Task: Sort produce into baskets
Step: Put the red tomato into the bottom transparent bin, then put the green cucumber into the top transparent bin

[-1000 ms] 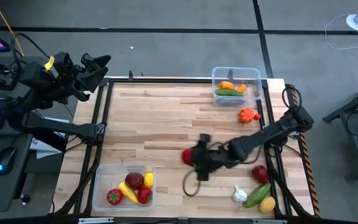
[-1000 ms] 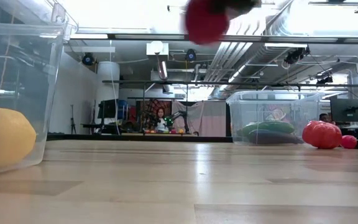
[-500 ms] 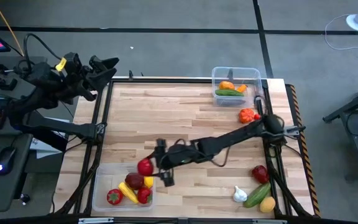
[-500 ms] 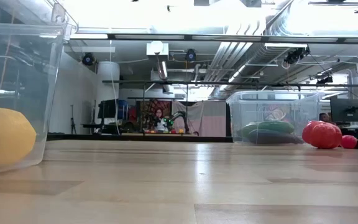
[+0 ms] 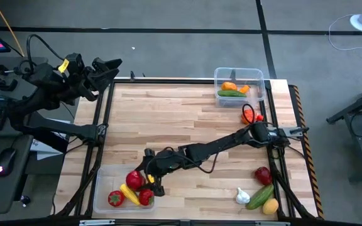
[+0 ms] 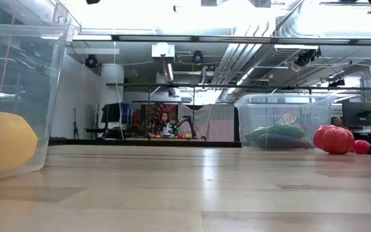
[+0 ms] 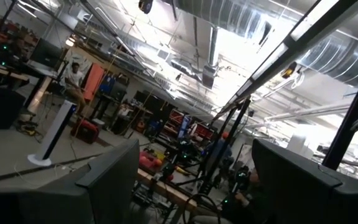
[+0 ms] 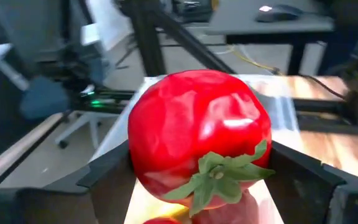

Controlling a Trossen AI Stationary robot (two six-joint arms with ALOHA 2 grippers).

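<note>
Reaching over the near basket (image 5: 103,177), the right claw (image 5: 142,178) pinches a red tomato (image 8: 199,140); released off-centre, it might bounce out. Left claw (image 5: 109,68) waits spread, off-bench.

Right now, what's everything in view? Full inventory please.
baskets: 2, clear; near-left, far-right
near-left basket contents: red pepper, yellow corn cob, red apple
far-right basket contents: orange carrot, green cucumber
loose on table, right side: orange-red tomato, dark red apple, white garlic, second green cucumber, yellow lemon
red tomato: 1, in right jaws, over near-left basket
left gripper: jaws open, off far-left corner
right gripper: over near-left basket
</note>
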